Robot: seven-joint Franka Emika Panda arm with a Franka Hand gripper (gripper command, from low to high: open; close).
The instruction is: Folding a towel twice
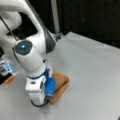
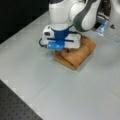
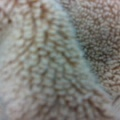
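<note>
Tan terry towel [image 2: 77, 53], folded into small thick bundle, lies directly beneath gripper [image 2: 65, 50]; long axis runs lower-left to upper-right in frame. Wrist view: only terry pile [image 3: 50, 65]. Jaws over half open and widening; grasp: cannot tell.

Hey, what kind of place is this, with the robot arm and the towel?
Probably a robotics lab bench. A grey table with a black perforated board at its corner, dark curtains behind, and a white arm whose gripper presses down on a folded tan towel; the wrist view shows only terry cloth.
</note>
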